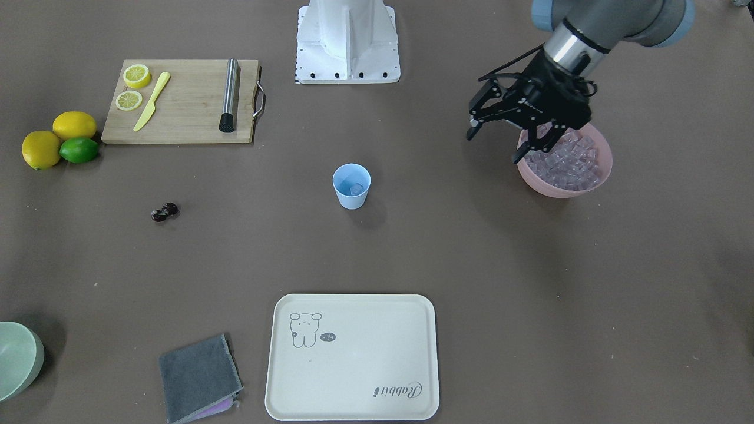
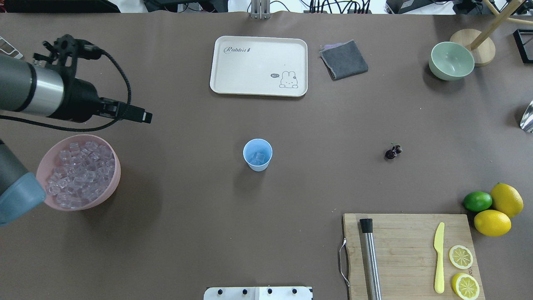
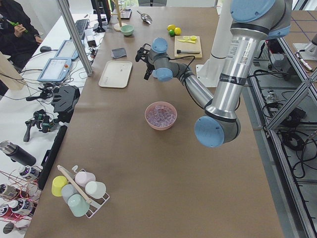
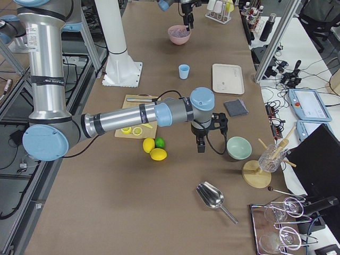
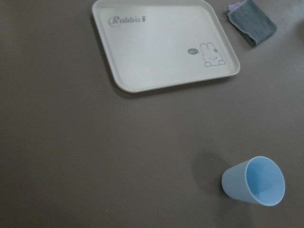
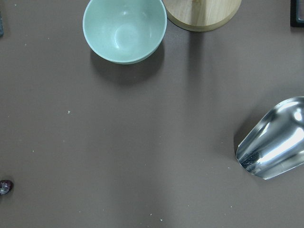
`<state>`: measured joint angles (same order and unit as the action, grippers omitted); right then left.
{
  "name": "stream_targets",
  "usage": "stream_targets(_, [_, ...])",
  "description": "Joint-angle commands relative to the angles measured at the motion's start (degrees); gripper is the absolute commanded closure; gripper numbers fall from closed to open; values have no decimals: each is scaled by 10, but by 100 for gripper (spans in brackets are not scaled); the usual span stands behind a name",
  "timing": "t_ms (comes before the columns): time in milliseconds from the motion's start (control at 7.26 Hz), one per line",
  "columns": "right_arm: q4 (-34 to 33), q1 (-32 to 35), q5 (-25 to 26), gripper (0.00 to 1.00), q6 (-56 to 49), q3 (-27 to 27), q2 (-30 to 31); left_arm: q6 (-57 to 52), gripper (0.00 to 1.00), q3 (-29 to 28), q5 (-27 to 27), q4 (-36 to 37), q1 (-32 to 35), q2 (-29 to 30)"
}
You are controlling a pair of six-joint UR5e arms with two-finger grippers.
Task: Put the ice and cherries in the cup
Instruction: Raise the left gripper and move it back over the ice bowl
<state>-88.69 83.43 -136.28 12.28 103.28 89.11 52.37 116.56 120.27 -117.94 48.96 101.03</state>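
Note:
The light blue cup (image 1: 351, 187) stands upright at the table's middle, with a clear ice cube (image 1: 356, 189) inside; it also shows in the overhead view (image 2: 257, 155) and low right in the left wrist view (image 5: 254, 181). Several ice cubes (image 2: 79, 173) fill the pink bowl (image 2: 114, 183). My left gripper (image 1: 496, 144) is open and empty, held above the table by the bowl's rim on the cup's side. The dark cherries (image 2: 393, 152) lie on the table to the cup's right, but to its left in the front view (image 1: 165, 212). My right gripper (image 4: 201, 143) shows only in the exterior right view, near the pale green bowl; it is open.
A cream tray (image 2: 258, 89) and grey cloth (image 2: 344, 60) lie beyond the cup. A pale green bowl (image 2: 451, 61) and metal scoop (image 6: 275, 142) are far right. A cutting board (image 2: 399, 246) holds lemon slices, a yellow knife and a steel muddler; lemons and a lime (image 2: 477, 201) lie beside it.

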Motion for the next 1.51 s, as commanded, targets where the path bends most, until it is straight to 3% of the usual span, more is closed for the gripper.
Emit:
stream_targets(0, [0,-7,0,0,-1,0,-1,-2,3,26,4,0,12,-80])
stream_targets(413, [1,-41,8,0,5,2,-3,-2,3,38,-46,0,-9,-159])
stream_targets(688, [1,-53,15,0,7,1,-2,12,3,39,-54,29,-29,-169])
stream_targets(964, [1,-53,18,0,7,3,-2,55,3,51,-159,78,-97,-171])
stream_targets(1377, [1,-55,21,0,9,4,-5,52,3,65,-129,79,-102,-181])
